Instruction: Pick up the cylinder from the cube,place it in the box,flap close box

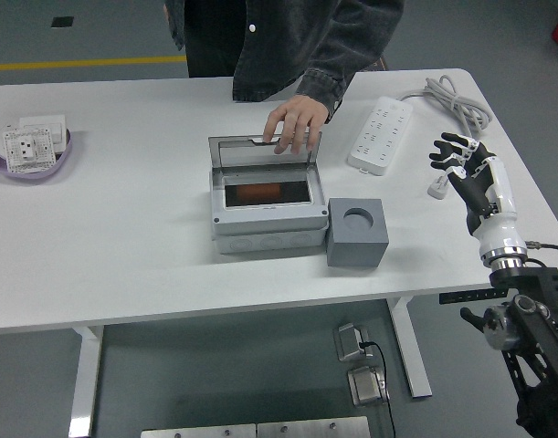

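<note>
Person's hand (292,125) holding the box (268,206) flap (263,151) up, orange cylinder (258,192) inside, cube (357,232) beside it, right hand (468,169) hovering, fingers spread, empty

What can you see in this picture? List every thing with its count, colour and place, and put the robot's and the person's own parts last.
Grey plastic enclosure box: one, table centre, clear flap raised.
Orange cylinder: one, inside the box.
Grey cube with a round hole: one, against the box's right side, hole empty.
White power strip: one, right rear, with a grey coiled cable and white plug.
Purple shallow dish: one, far left, holding white wall sockets.
White rectangular table: one, under everything.
Robot's right hand: one, black and white, fingers spread, over the table's right edge, holding nothing.
Person's hand: one, holding the flap's top edge from the far side.
</note>
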Robot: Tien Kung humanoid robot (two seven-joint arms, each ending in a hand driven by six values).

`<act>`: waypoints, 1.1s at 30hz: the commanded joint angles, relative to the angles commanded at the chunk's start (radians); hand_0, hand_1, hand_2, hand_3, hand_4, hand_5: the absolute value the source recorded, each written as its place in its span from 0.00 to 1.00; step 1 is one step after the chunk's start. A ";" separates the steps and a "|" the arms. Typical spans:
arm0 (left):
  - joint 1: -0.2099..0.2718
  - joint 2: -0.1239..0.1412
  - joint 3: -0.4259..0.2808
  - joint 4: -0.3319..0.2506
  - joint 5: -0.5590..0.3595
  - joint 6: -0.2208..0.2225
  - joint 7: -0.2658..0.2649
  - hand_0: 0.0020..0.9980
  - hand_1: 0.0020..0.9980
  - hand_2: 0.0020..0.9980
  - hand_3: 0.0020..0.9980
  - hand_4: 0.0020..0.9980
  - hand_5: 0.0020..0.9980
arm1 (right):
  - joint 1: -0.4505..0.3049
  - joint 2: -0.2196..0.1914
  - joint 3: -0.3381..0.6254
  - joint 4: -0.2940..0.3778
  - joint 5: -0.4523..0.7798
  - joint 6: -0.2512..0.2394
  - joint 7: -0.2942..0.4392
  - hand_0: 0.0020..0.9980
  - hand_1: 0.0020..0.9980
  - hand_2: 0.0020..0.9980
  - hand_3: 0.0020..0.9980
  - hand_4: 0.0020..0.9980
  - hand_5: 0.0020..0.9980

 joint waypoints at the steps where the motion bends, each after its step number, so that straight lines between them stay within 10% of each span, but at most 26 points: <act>1: 0.000 0.000 0.000 0.000 0.000 0.000 0.000 0.69 0.69 0.69 0.81 0.74 0.37 | 0.000 0.000 0.001 0.000 0.000 0.000 0.000 0.64 0.60 0.64 0.65 0.67 0.39; 33: -0.007 -0.002 0.002 0.000 0.004 0.000 -0.003 0.69 0.69 0.69 0.81 0.74 0.37 | -0.002 -0.005 0.044 0.018 -0.027 -0.004 -0.008 0.64 0.59 0.64 0.65 0.66 0.38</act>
